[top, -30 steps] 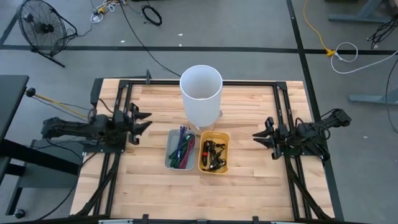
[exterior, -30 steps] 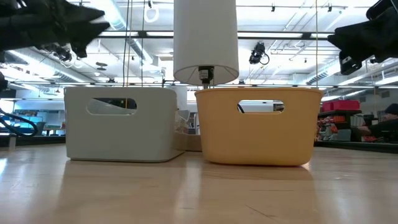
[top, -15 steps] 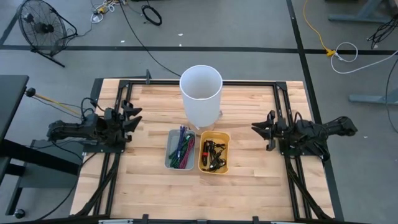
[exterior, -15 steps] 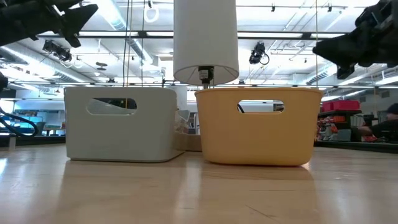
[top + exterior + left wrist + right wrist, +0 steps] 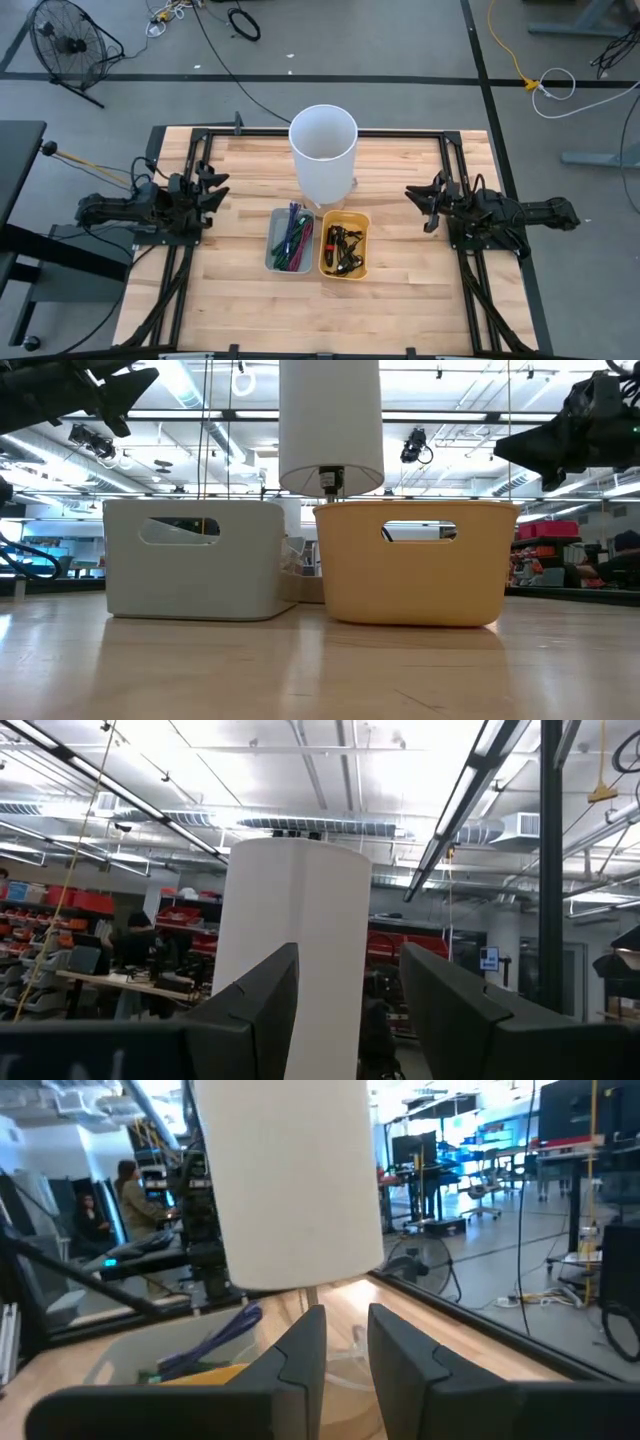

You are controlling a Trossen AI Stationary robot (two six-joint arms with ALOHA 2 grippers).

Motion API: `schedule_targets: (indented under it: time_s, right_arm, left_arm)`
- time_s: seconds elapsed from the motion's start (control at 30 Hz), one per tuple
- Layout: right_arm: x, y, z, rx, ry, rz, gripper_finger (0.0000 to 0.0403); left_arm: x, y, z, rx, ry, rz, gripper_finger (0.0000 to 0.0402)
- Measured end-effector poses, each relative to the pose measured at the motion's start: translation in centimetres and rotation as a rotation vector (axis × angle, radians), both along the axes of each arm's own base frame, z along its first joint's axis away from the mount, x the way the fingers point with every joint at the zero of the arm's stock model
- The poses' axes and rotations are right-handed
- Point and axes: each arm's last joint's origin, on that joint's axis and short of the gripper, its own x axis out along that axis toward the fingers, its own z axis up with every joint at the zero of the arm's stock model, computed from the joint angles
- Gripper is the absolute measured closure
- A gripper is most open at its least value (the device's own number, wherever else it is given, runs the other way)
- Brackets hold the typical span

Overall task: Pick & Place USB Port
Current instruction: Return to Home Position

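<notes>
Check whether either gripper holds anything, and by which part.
Nothing is held. The left gripper and right gripper are open and empty; coloured cables lie in the gray bin, black cables in the yellow bin.

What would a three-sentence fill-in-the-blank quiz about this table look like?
The black cables lie in the bin coloured ___. The gray bin stands nearer the ___ gripper. The tall cylinder behind both bins is ___. Missing words: yellow, left, white.

Gray bin point(image 5: 195, 580) holds purple and green cables point(image 5: 293, 240); yellow bin point(image 5: 415, 585) holds black cables point(image 5: 343, 250).
</notes>
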Motion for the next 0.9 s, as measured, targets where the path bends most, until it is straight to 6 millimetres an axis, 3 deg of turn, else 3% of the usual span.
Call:
schedule_targets:
  time_s: [0.9]
  right_arm:
    - [0.05, -0.49, 0.03, 0.0, -0.003, -0.049, 0.0323]
  left_arm:
    - [0.04, 0.41, -0.1, 0.001, 0.012, 0.05, 0.022]
